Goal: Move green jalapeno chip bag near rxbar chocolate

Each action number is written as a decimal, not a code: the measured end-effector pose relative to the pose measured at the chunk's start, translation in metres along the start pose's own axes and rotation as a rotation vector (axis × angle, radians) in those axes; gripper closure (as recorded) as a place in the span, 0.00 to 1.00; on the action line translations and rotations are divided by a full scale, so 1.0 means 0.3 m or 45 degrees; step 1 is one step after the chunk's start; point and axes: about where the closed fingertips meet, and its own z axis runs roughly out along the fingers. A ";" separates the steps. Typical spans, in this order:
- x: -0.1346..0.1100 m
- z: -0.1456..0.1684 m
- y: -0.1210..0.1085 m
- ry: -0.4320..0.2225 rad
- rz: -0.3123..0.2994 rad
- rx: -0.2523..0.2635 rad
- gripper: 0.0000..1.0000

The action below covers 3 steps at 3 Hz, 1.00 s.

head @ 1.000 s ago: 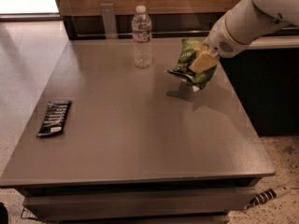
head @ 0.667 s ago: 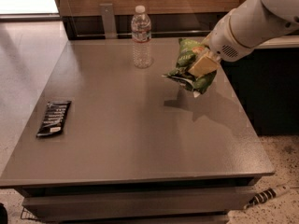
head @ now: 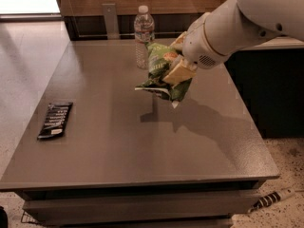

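Observation:
My gripper (head: 176, 66) is shut on the green jalapeno chip bag (head: 160, 75) and holds it in the air above the middle of the grey table (head: 114, 141). The bag hangs crumpled below the yellowish fingers (head: 179, 72), and its shadow falls on the table just underneath. The rxbar chocolate (head: 55, 120), a slim black wrapper with white text, lies flat near the table's left edge, well to the left of the bag and nearer the front.
A clear plastic water bottle (head: 143, 36) stands upright at the back of the table, just behind the held bag. A wooden wall panel runs along the back. A dark cabinet (head: 270, 89) stands to the right of the table.
My gripper has carried the chip bag left and toward the front, from the table's back right to above its middle. The bar and bottle have not moved.

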 end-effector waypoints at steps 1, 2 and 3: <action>-0.161 0.099 0.085 -0.099 -0.070 -0.012 1.00; -0.248 0.180 0.173 -0.171 -0.063 0.009 1.00; -0.304 0.248 0.243 -0.209 -0.039 0.012 1.00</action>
